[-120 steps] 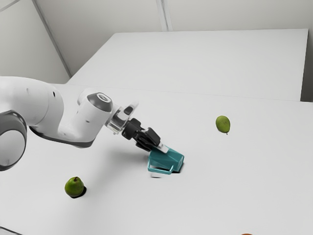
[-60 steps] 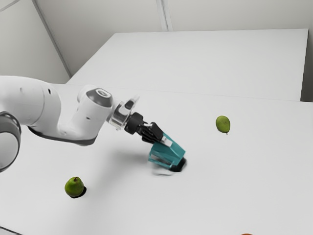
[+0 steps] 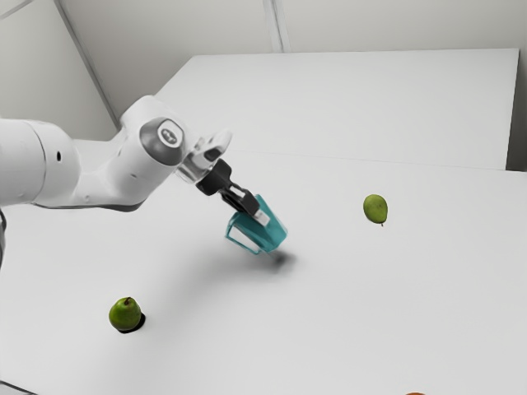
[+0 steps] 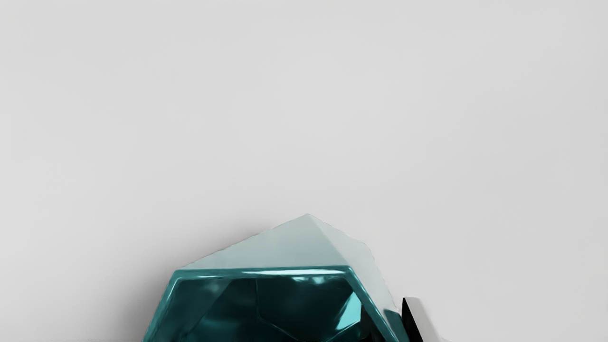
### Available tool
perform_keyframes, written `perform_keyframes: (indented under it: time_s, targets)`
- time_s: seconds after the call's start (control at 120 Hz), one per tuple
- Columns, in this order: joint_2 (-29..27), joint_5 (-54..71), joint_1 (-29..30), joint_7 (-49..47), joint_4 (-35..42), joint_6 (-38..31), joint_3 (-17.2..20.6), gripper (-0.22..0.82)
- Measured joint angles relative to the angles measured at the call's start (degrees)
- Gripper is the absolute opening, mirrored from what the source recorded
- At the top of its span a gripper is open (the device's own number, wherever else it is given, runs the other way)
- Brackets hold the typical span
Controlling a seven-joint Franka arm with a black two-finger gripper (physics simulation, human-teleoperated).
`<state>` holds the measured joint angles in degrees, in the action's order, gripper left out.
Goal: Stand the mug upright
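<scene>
The gripper (image 3: 262,217) is shut on the side wall of the teal mug (image 3: 270,234), which hangs tilted above the table. Its handle (image 3: 238,238) points toward the exterior view's lower left, and its shadow lies on the table beneath it. In the wrist view, the open mouth of the mug (image 4: 261,272) faces the camera. There the gripper (image 4: 390,323) has one finger outside the wall and a dark shape, apparently the other finger, inside; the mug's lower part is out of frame.
On the white table (image 3: 346,329), a green pear (image 3: 125,314) stands toward the exterior view's lower left. Another green fruit (image 3: 375,208) lies beyond the mug toward the exterior view's right. Part of an orange object (image 3: 416,393) shows at the bottom edge.
My hand has risen with the mug, moving up and slightly left in the exterior view. The mug has gone from lying near the table to a steeper tilt, its shadow now apart from it.
</scene>
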<state>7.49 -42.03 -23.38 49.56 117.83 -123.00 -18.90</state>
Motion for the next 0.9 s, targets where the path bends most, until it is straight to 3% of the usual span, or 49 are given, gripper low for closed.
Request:
perform_keyframes:
  time_s: [0.167, 0.267, 0.417, 0.9]
  targets:
    - [-0.45, 19.11, 0.58, -5.44, -2.60, -4.59, 0.51, -0.18]
    - [-0.56, 27.01, 7.99, -9.10, -2.78, -5.85, 6.16, -0.18]
    - [-1.58, 35.55, 10.94, -14.41, -2.09, -6.55, 7.65, -0.18]
    - [-6.50, 43.54, 13.59, -28.28, 6.92, -5.69, 7.15, -0.18]
